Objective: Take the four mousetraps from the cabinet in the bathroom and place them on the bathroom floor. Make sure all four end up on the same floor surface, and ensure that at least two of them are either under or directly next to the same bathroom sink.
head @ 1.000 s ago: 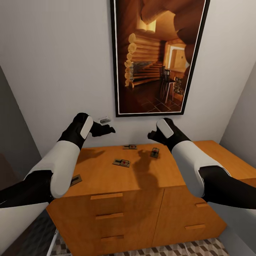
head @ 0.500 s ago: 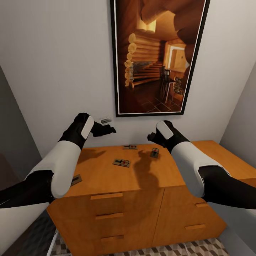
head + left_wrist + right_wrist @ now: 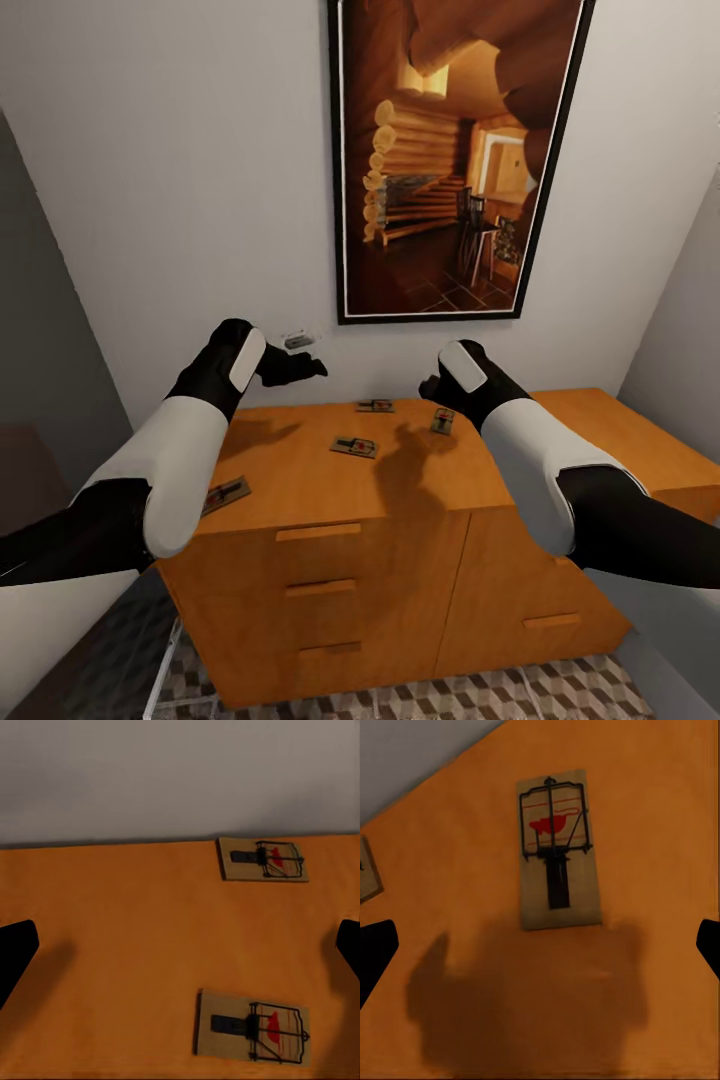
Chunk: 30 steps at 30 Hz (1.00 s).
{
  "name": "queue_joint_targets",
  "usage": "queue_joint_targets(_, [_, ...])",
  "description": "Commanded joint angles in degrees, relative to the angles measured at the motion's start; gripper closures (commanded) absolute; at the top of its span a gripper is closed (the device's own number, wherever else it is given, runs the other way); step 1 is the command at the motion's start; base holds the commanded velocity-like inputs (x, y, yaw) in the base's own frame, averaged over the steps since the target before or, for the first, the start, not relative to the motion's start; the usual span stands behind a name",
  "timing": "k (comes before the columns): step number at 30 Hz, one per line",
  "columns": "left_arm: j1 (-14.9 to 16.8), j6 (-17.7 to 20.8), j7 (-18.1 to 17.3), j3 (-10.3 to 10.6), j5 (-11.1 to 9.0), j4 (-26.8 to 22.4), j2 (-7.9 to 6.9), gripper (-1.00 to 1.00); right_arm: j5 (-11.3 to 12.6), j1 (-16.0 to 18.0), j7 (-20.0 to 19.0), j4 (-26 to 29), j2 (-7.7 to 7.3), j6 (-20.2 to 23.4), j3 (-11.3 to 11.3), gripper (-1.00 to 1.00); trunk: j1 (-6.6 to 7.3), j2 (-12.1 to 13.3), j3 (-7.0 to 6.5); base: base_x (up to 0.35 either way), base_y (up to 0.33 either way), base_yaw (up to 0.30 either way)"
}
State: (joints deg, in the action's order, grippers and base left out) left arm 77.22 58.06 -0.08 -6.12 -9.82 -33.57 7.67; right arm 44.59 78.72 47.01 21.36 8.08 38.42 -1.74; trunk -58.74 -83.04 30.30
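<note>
Since all four mousetraps lie on top of the cabinet (image 3: 330, 475), you have none in hand yet: the left gripper (image 3: 180, 960) and right gripper (image 3: 540, 945) both hang above the counter with jaws spread wide and empty. The trap under the right gripper (image 3: 556, 849) sits at twelve o'clock from its jaws. It looks light, thin and stiff, likely to skid on the wood, so pinch the board's long edges, clear of the wire.

no readable text, labels or numbers anywhere
</note>
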Motion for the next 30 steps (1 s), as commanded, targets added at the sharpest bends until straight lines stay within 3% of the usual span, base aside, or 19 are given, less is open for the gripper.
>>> queue_joint_targets(1, [0.04, 0.26, -0.01, -0.34, -0.02, 0.11, 0.06, -1.0, 0.31, 0.03, 0.47, 0.08, -0.01, 0.3, -0.19, -1.0, 0.02, -0.04, 0.07, -0.104, 0.08, 0.0])
queue_joint_targets(23, [0.03, 0.21, -0.01, -0.3, -0.02, 0.7, 0.06, -1.0, 0.32, 0.03, 0.89, 0.08, 0.0, 0.25, -0.2, -1.0, 0.02, -0.04, 0.07, -0.015, 0.012, 0.0])
queue_joint_targets(30, [0.04, 0.19, -0.01, -0.3, -0.02, 0.7, 0.06, -1.0, 0.32, 0.03, 0.92, 0.08, 0.01, 0.25, -0.2, -1.0, 0.02, -0.04, 0.07, 0.102, 0.064, 0.0])
